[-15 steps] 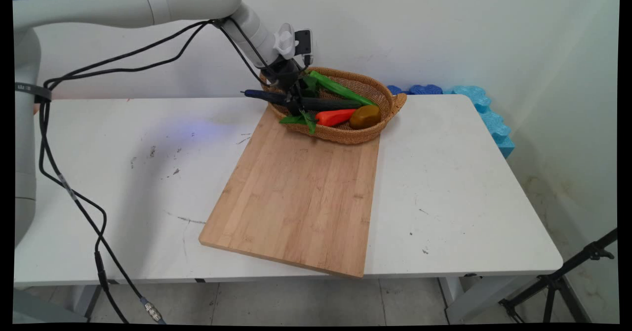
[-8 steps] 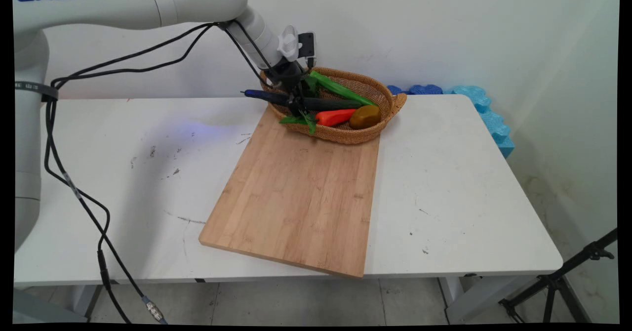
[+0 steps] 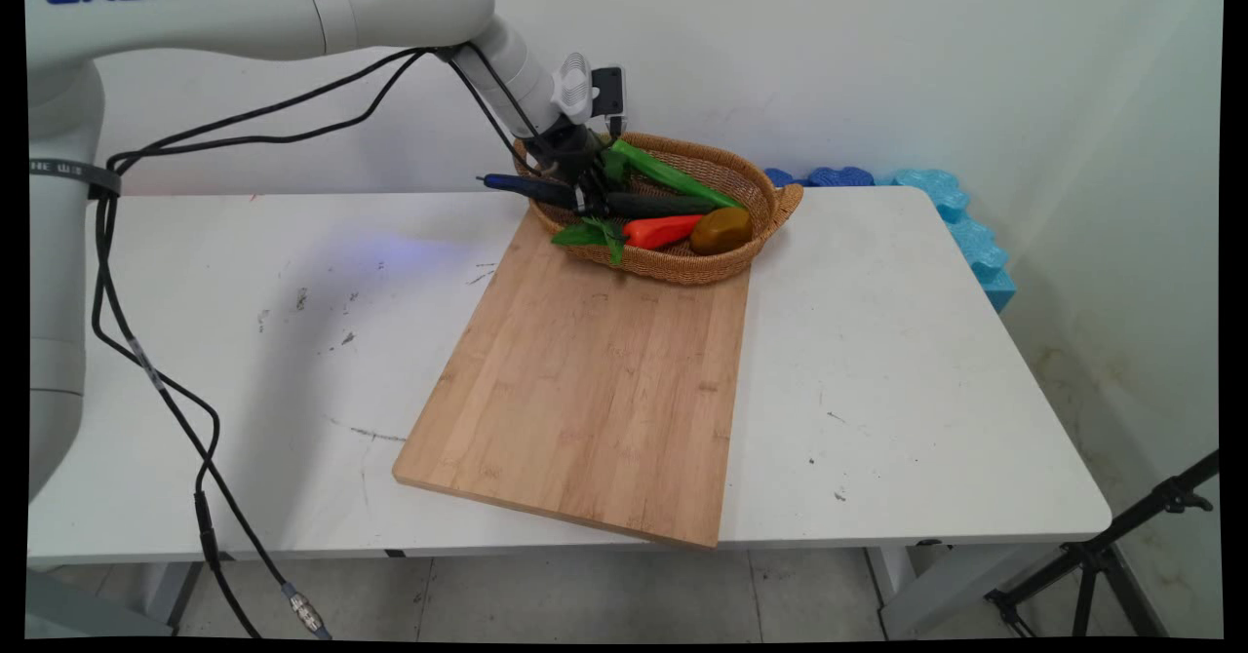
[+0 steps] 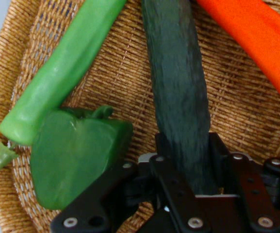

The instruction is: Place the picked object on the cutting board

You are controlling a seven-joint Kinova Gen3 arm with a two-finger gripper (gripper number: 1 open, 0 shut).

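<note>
Hand view: jaws grip upward-pointing dark cucumber [image 4: 178,97].

On the bench [image 3: 877,361] a cutting board [image 3: 585,390] lies in the middle, with a basket [image 3: 741,171] on its far end. In the basket, my hand [image 3: 588,197] sits at the left end, clamped around the cucumber [image 4: 178,92]. The carrot [image 3: 663,231] lies in front of it, the potato [image 3: 721,230] to the right, the long pepper [image 4: 62,68] behind, the bell pepper [image 4: 76,155] beside my hand.
</note>
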